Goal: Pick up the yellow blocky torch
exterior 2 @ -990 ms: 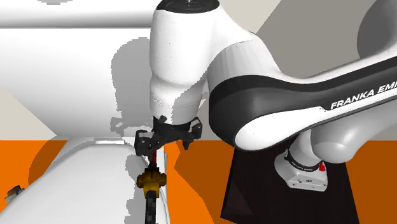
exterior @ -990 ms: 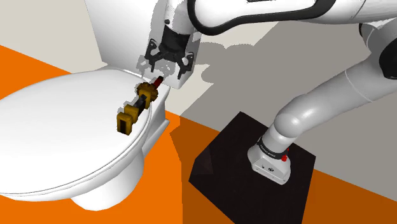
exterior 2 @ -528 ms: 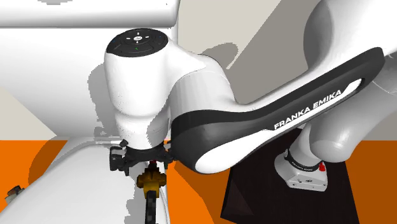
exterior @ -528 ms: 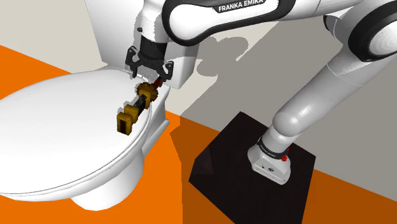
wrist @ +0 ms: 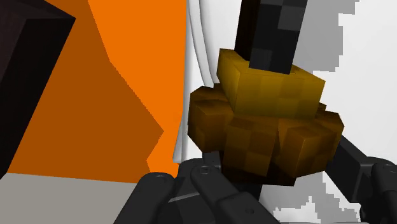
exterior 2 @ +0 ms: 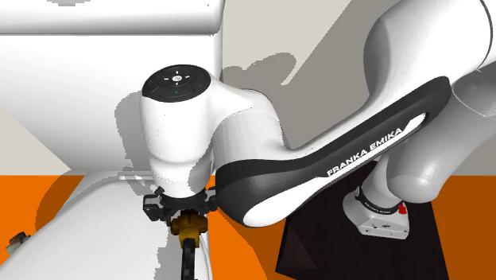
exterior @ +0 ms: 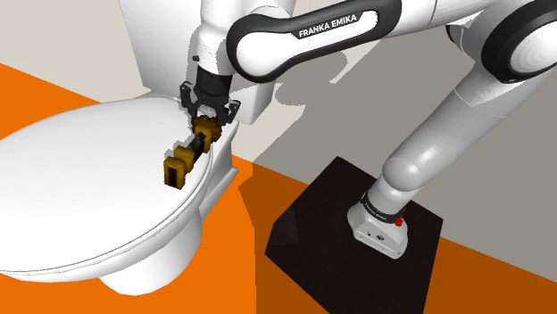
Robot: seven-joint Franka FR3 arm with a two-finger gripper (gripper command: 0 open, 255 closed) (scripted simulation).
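Black gripper (exterior: pixel 210 111) hangs low over the white toilet lid (exterior: pixel 80 169), its fingers spread on both sides of one end of the yellow-brown blocky torch (exterior: pixel 189 150), not clasping it. The torch lies flat on the lid, close to the edge at the shoulder view's right. Behind stands the white cistern (exterior: pixel 161 45). Around are an orange floor (exterior: pixel 241 259), a grey wall (exterior: pixel 339 125) and the black stand (exterior: pixel 312 232).

The white arm (exterior: pixel 437 134) rises from the stand (exterior: pixel 321 214), arches high and reaches away from it. Its wrist points straight down; the hand (exterior: pixel 210 111) hangs low, fingers (wrist: pixel 162 194) spread apart.
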